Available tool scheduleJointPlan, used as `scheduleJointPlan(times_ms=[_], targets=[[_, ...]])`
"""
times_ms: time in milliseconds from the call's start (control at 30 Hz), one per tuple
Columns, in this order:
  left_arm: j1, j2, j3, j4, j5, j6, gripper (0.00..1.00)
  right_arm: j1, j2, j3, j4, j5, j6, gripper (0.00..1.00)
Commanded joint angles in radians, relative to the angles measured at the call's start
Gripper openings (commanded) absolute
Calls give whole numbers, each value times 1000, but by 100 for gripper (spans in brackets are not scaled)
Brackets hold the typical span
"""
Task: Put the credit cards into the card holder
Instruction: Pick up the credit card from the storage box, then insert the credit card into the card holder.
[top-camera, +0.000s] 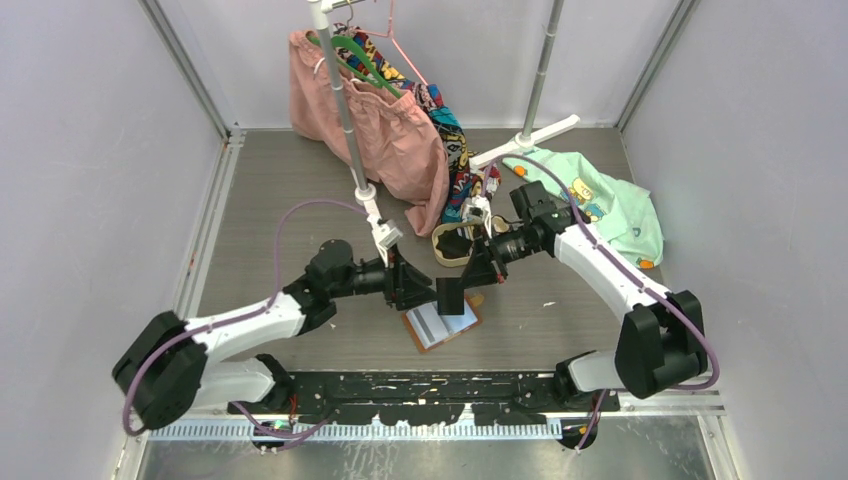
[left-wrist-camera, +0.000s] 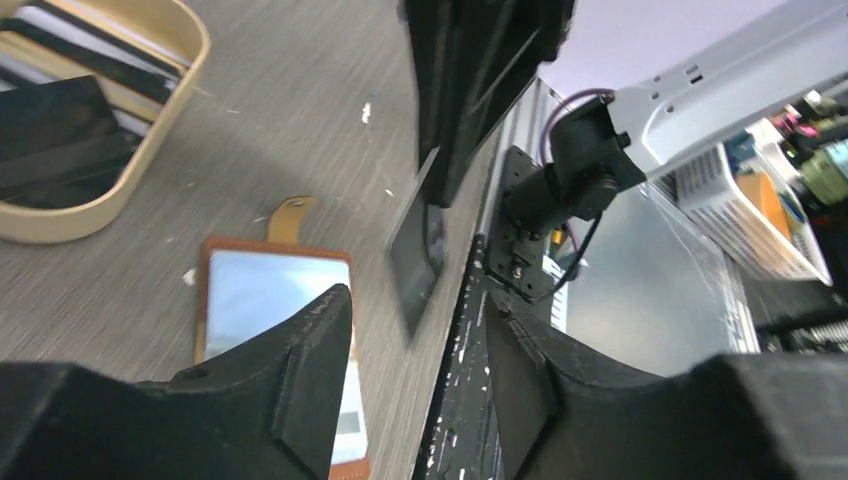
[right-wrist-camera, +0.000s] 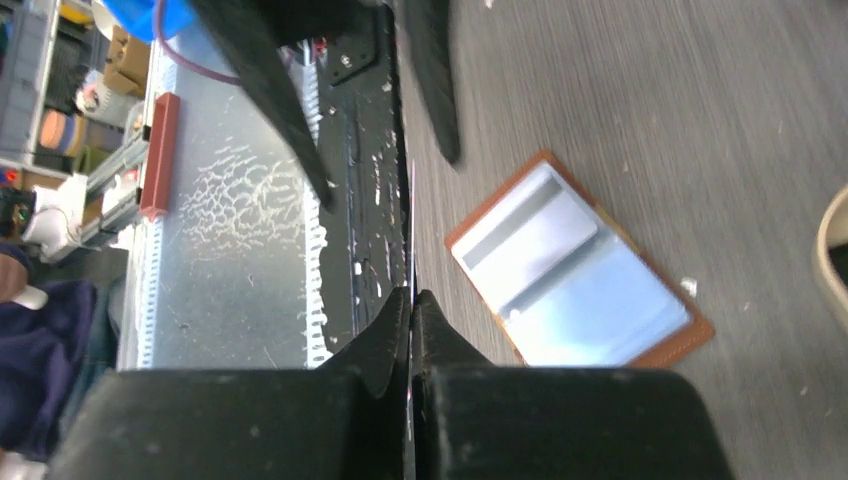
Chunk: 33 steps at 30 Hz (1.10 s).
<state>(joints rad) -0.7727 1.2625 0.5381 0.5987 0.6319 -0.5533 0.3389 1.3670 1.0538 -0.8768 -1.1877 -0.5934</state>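
Note:
The card holder (top-camera: 440, 322) lies open and flat on the table, tan-brown with pale pockets facing up (right-wrist-camera: 575, 270). Just above its far edge hangs one dark credit card (top-camera: 450, 297), upright. My right gripper (top-camera: 478, 275) is shut on it, and the right wrist view shows the card edge-on (right-wrist-camera: 411, 220) between the closed jaws (right-wrist-camera: 411, 295). My left gripper (left-wrist-camera: 420, 305) stands open, its fingers on either side of the card (left-wrist-camera: 418, 258) without touching it. More dark credit cards (left-wrist-camera: 60, 140) lie in the oval beige tray (left-wrist-camera: 150, 150).
The beige tray (top-camera: 440, 245) sits just behind the card holder. A clothes rack's foot (top-camera: 380, 235) stands close behind my left gripper, with a pink garment (top-camera: 370, 110) hanging on it. A mint-green garment (top-camera: 600, 205) lies at the back right. The black base rail (top-camera: 430, 385) runs along the near edge.

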Motion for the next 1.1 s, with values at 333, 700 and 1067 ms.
scheduleJointPlan(times_ms=[333,700,1067], targets=[[-16,-221,-236,-159,-378,-244,50,-5,125,-224,529,251,670,1],[-113,-37,-228,-184,-491,-423,47,-5,192,-193,433,279,637,1],[-147,40,-146,-336,-536,-470,47,25,297,-123,326,263,574,1]])
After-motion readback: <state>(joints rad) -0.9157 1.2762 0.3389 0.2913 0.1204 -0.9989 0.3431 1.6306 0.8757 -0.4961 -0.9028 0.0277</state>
